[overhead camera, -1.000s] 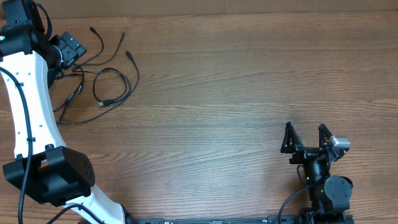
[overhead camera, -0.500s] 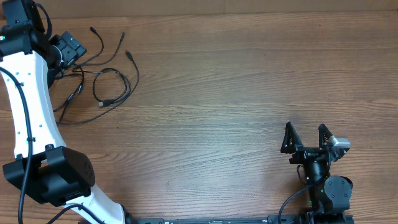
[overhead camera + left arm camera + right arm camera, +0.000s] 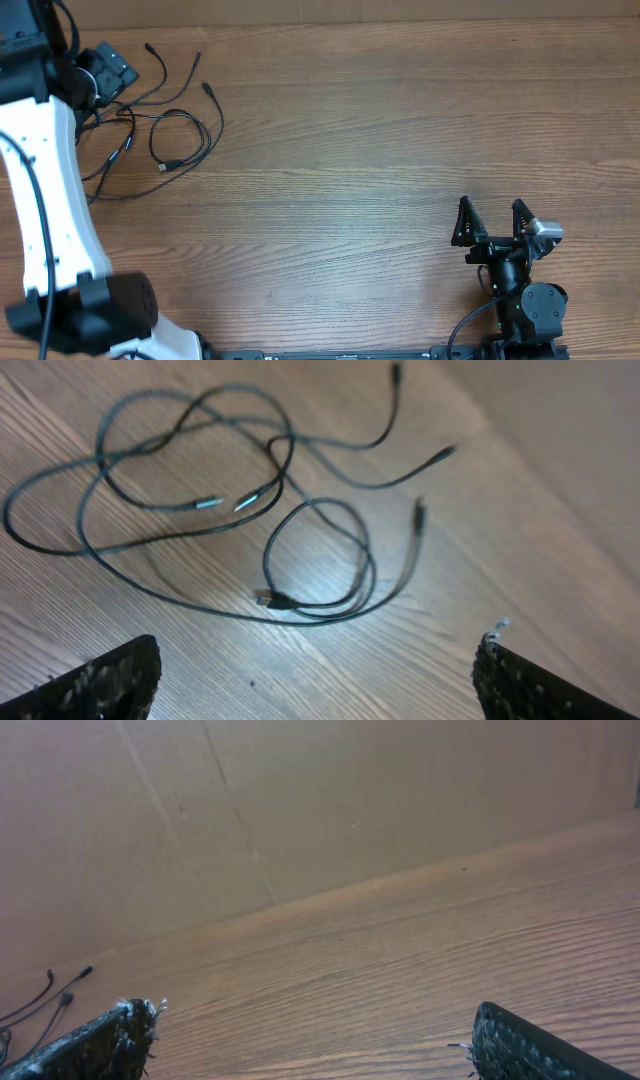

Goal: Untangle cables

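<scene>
The cables (image 3: 180,115) are thin black cords with small plug ends, lying as loose overlapping loops at the table's far left. In the left wrist view they (image 3: 270,599) spread over the wood ahead of my left gripper (image 3: 318,652), which is open and empty, its fingers wide apart at the frame's bottom corners. From overhead the left gripper (image 3: 105,75) hovers at the cables' left edge. My right gripper (image 3: 492,222) is open and empty at the near right, far from the cables. Its wrist view (image 3: 310,1015) shows only three cable ends (image 3: 62,986) at the far left.
The wooden table (image 3: 380,130) runs from the cables to the right arm. A brown cardboard wall (image 3: 300,800) stands along the table's far edge. The white left arm (image 3: 40,180) stretches down the left side.
The left arm has shifted slightly, its wrist moving a little up and left over the cables. The cables and the right arm have not moved.
</scene>
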Tool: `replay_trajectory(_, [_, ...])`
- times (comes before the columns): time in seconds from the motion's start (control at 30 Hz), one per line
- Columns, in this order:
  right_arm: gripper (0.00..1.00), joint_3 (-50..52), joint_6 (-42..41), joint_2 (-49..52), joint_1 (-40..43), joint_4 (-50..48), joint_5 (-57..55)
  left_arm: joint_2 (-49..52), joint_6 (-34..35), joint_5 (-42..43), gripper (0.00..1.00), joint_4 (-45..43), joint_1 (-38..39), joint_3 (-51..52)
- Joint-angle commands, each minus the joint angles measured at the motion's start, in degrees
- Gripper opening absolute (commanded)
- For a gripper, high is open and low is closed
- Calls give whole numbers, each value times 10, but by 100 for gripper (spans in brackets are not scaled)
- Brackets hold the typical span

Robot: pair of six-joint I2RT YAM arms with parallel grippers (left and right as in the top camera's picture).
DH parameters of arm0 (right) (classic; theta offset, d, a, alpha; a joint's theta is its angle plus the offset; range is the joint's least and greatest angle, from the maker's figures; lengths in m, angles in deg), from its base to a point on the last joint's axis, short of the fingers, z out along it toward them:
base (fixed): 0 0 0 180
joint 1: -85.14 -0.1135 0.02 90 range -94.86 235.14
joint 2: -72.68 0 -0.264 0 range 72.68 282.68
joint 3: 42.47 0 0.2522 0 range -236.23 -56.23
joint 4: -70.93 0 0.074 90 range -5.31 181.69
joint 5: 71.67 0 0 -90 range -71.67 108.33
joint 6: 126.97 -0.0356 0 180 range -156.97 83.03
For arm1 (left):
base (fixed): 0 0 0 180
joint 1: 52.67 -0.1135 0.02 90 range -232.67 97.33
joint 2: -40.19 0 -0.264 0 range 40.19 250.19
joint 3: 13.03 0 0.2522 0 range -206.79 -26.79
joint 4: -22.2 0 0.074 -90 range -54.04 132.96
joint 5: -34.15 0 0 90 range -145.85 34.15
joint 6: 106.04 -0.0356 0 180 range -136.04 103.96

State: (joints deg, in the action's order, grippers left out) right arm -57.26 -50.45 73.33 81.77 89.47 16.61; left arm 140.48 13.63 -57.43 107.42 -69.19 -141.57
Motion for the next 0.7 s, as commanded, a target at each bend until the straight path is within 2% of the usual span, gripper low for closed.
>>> replay_trajectory(0.0, [100, 6, 2, -5, 2, -1, 1, -43, -24, -16, 100, 30, 2, -4])
replay_trajectory(0.1, [100, 6, 2, -5, 2, -1, 1, -54, -31, -36, 99, 78, 4, -4])
replay_trajectory(0.37, [100, 6, 2, -5, 2, -1, 1, -56, -46, -50, 100, 82, 5, 15])
replay_trajectory(0.53, [100, 6, 2, -5, 2, -1, 1, -65, -47, -39, 99, 11, 5, 120])
replay_trajectory(0.67, [100, 6, 2, -5, 2, -1, 1, -94, -64, 3, 100, -104, 6, 244])
